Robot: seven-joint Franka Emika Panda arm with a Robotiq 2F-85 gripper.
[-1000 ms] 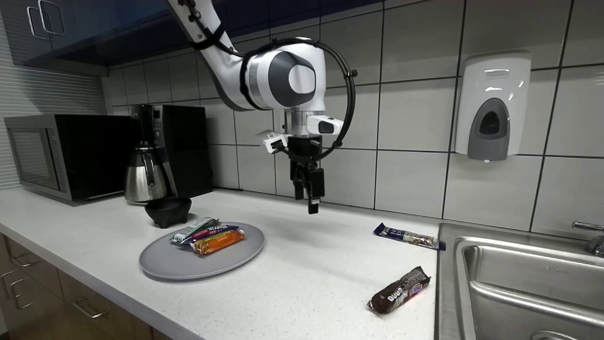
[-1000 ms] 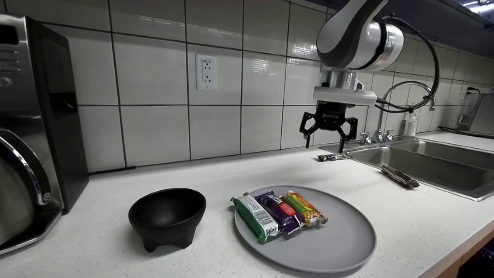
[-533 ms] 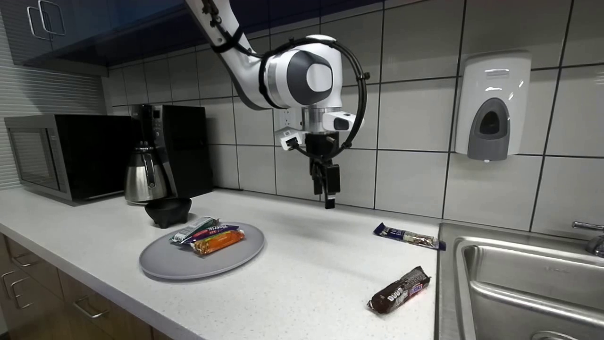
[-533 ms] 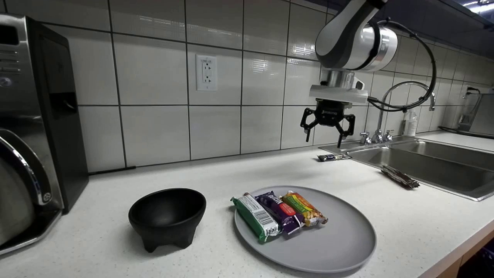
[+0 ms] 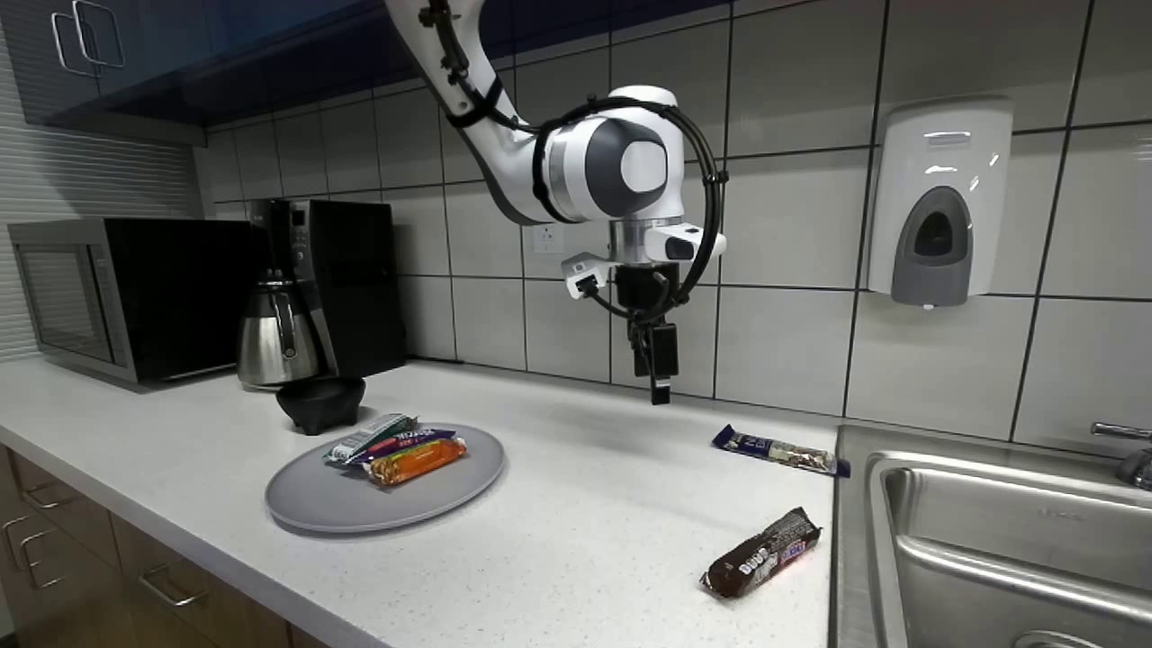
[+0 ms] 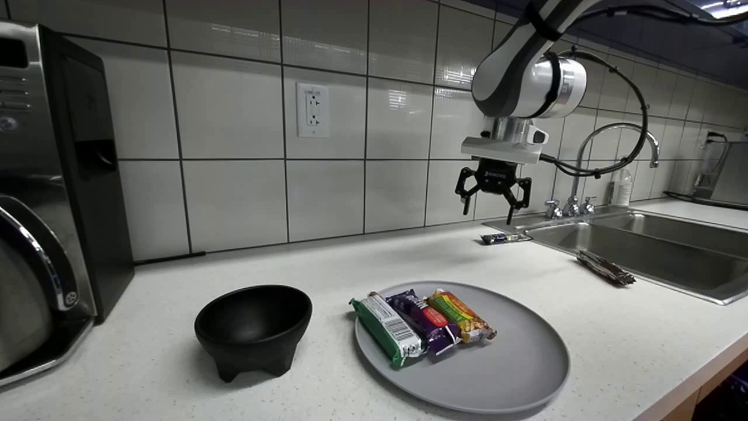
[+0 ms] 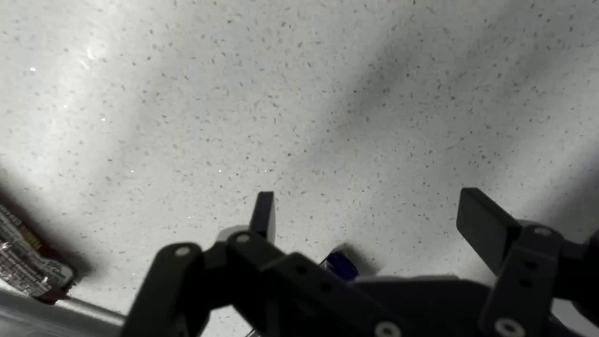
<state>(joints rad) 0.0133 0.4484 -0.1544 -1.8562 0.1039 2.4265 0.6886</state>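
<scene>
Hiding most of blue bar — spread gripper, wrist view.

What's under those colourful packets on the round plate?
The green-and-white bar, purple bar and orange bar lie side by side on the grey plate, which shows beside them. The part directly beneath them is covered, so I can't tell if anything is tucked there.

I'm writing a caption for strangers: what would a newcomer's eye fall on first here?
Probably the white arm, its black hand open and empty above the counter. Next come three colorful wrapped bars on the gray plate. A brown bar and a blue bar near the sink follow.
</scene>
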